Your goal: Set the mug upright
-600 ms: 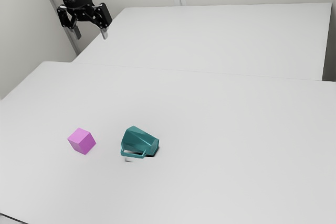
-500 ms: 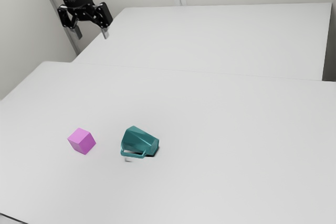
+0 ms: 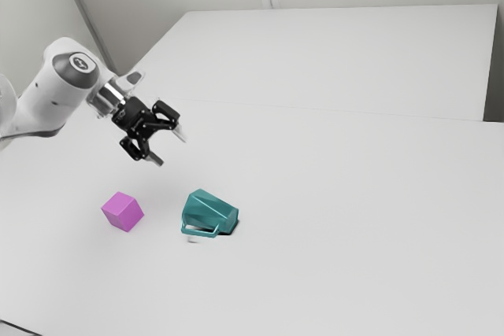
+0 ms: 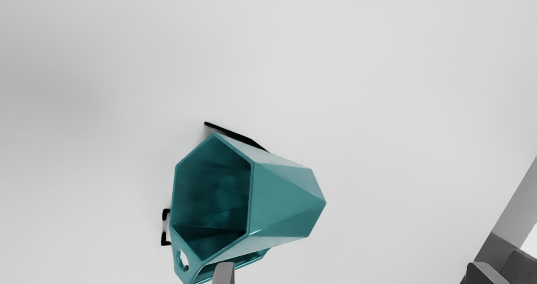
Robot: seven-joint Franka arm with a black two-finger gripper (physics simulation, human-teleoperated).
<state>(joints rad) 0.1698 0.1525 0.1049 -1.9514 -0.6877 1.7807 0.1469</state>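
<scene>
A white robot arm [image 3: 59, 96] enters from the exterior view's left and angles down over a plain white table [image 3: 354, 218]. At its end, in the upper left of that view, is a black two-finger gripper [image 3: 171, 151]. It is wide open and empty, its two fingers spread well apart, and it hangs in the air, tilted down toward the exterior view's right.

The teal mug [image 3: 210, 212] lies on its side on the table, a little below and left of the centre of the exterior view, lower in the frame than the gripper and apart from it. Its sides are faceted, its wide mouth faces the exterior view's left, and its handle [image 3: 201, 234] is on the side nearest the bottom of the frame. A pink cube [image 3: 122, 212] sits on the table to the left of the mug.

In the wrist view, the mug's dark hollow inside is visible, and one fingertip overlaps part of the handle in the line of sight
</scene>
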